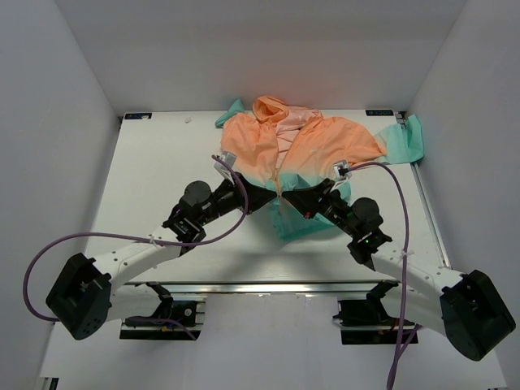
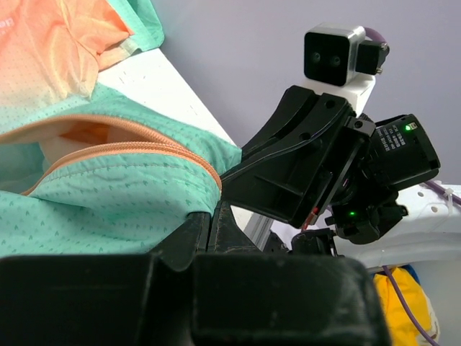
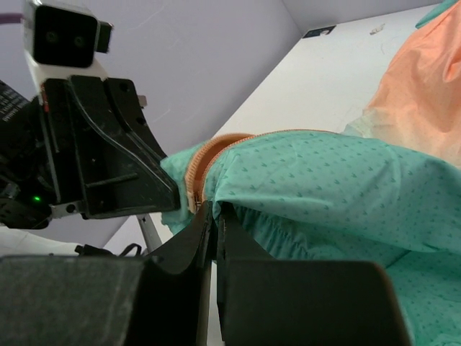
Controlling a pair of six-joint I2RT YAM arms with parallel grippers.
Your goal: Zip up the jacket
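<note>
1. Presently the jacket point(image 1: 305, 146) lies spread on the surface point(image 1: 162, 162) toward 12 o'clock. Its hood point(image 1: 272, 108) points to 12 and its teal hem point(image 1: 296, 223) to 6.
2. Left arm point(image 1: 146, 248) reaches in from 7 o'clock and right arm point(image 1: 406, 264) from 5 o'clock. They meet at the hem's centre, just beside each other.
3. Left jaws: together, pinching teal hem cloth beside the lower end of the zipper point(image 2: 130, 148). The fingers point(image 2: 230, 231) show no gap.
4. Right jaws: drawn together on the bottom end of the zipper, where a small metal piece sits. The fingers point(image 3: 238, 238) are nearly touching. Whether that piece is the slider or the pin, cannot tell.
5. Zipper state: the left wrist view shows the two orange tapes bowed apart with a gap between them. Front not yet closed.
6. Step in hand, as judged: seating the zipper's bottom ends together, one side held in each arm.
7. Next move calls for one grip anchoring the hem taut toward 6 while the other carries the slider toward 12 along the tape line.
8. Risk: the thin cloth looks likely to bunch or catch in the teeth if tension goes slack.
</note>
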